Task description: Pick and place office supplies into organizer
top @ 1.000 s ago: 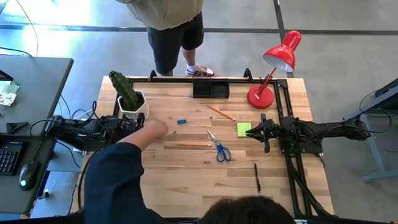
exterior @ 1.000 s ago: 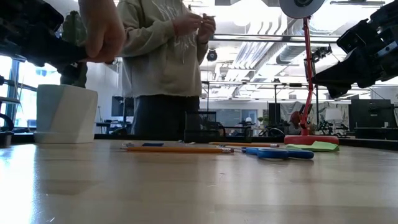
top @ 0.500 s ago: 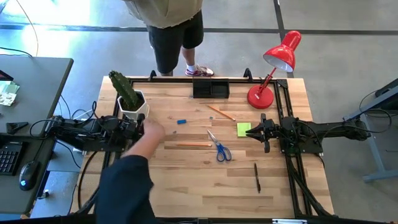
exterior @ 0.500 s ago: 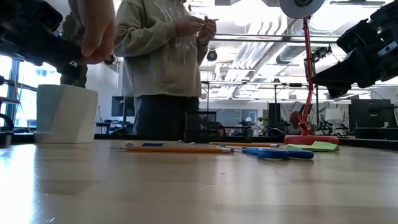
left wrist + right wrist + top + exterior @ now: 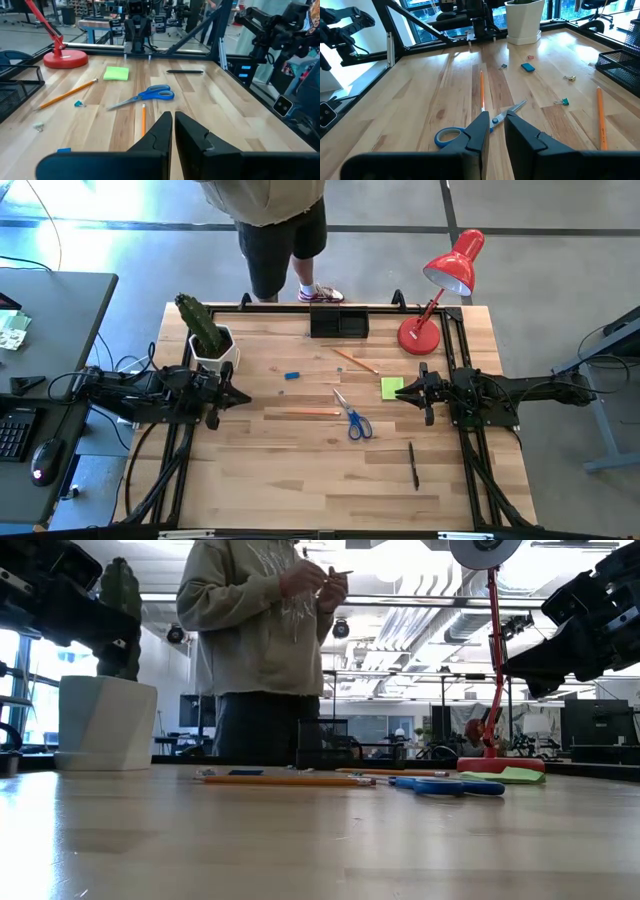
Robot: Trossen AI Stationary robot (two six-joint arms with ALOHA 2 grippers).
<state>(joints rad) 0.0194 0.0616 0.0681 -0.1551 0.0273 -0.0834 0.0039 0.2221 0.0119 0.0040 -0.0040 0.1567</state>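
The black mesh organizer (image 5: 339,323) stands at the table's far edge. On the wood lie blue-handled scissors (image 5: 352,417), one pencil (image 5: 311,412) beside them, a second pencil (image 5: 356,361), a yellow-green sticky pad (image 5: 391,387), a black pen (image 5: 413,465) and a small blue eraser (image 5: 292,375). My left gripper (image 5: 235,393) hovers at the table's left, shut and empty, with its fingers (image 5: 173,120) pointing at the scissors (image 5: 150,95). My right gripper (image 5: 405,393) hovers by the sticky pad, fingers nearly together (image 5: 495,120), and holds nothing.
A white pot with a cactus (image 5: 208,340) stands just beyond my left gripper. A red desk lamp (image 5: 440,290) stands at the far right corner. Small clips (image 5: 563,102) lie scattered near the eraser (image 5: 528,67). A person (image 5: 260,640) stands behind the far edge.
A person's arm that reached over the table by my left gripper has drawn back toward the near edge and out of view. Both arms and the supplies have kept still.
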